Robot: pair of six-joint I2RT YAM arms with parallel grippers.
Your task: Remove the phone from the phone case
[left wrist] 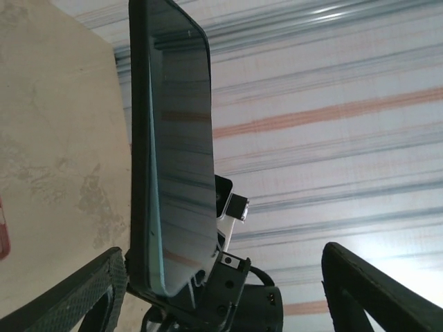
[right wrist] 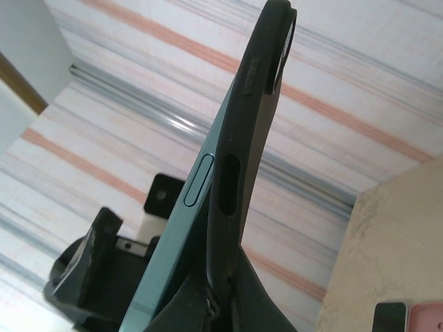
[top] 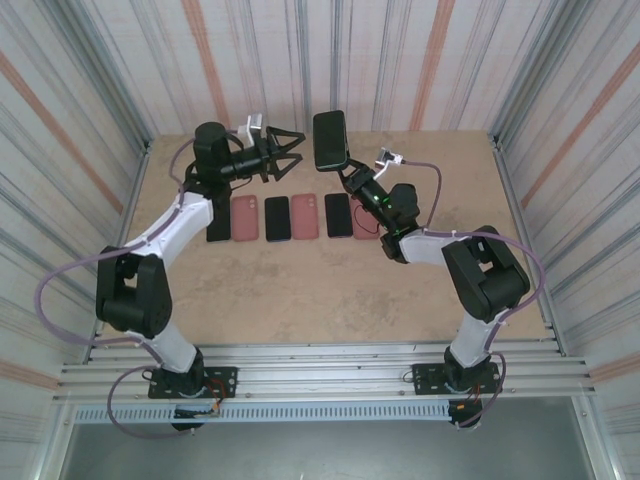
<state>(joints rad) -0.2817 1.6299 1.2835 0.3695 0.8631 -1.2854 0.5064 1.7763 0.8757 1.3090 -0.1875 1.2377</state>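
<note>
Now, peeling step in hand, by my reading. Right gripper (top: 343,170) pinches bottom of phone (top: 330,140), held upright in air over far middle of table (top: 300,290). Left gripper (top: 297,153) just left of it, fingers (left wrist: 83,297) spread, touching nothing. Next move likely calls for left fingers closing on edge of phone case (right wrist: 259,90) and pulling it off. Right finger contact hidden; whether case partly lifted from phone, hard to tell.

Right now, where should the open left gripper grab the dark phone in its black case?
Probably its free upper half, coming in from the left. The dark phone stands roughly upright in its black case, the right gripper clamps its bottom end, and the open left gripper faces it there.
</note>
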